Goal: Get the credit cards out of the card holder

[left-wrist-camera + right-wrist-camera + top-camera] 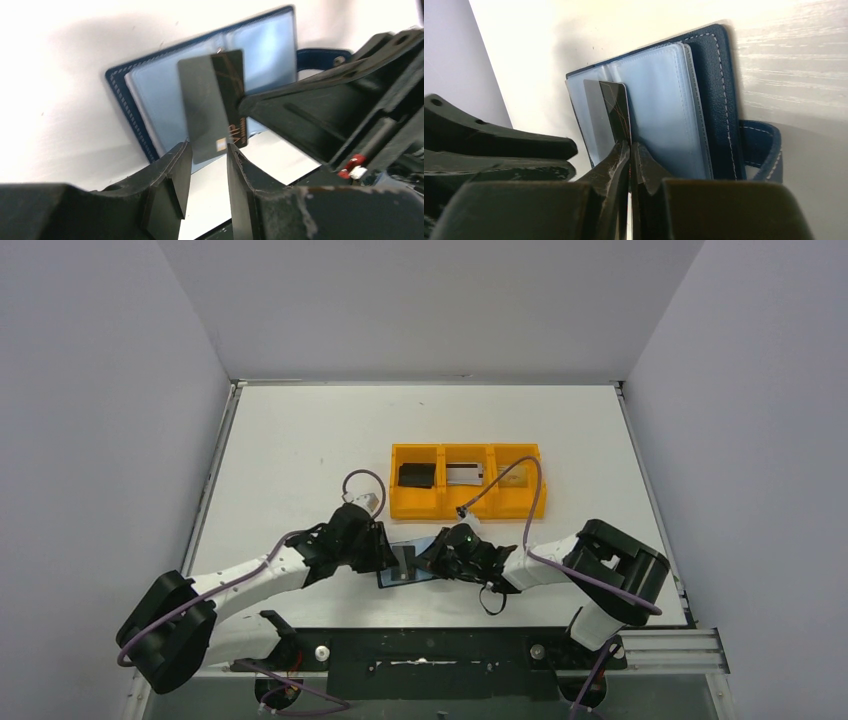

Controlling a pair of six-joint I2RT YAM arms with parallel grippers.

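- Tray [418,508]: orange, rectangular, three compartments side by side, on the white counter [300,460] beyond both arms.
- Left compartment holds a black card [415,475], lying flat. The middle one holds a silver card [464,475], also flat. A purple cable [536,490] arches across the right one in the top view.
- Wallet [392,578] [150,95] [664,100]: lies open on the counter between the two end effectors and just in front of the tray. The cover is dark navy with pale stitching along the edge. The inner pockets are blue-grey, smooth and slightly glossy, stacked like pages.
- A closing tab [764,150] [320,55] sticks out from one cover edge as a navy strap.
- Gold-lined card [212,105] [611,115]: thin, rigid, rectangular, black with fine gold lines on one part. It stands tilted up over the pockets.
- Right end effector [630,145] [440,558]: fingers pressed together on one edge of the gold-lined card.
- Left end effector [209,147] [385,552]: fingers stand apart with nothing between them, the card beyond their tips.
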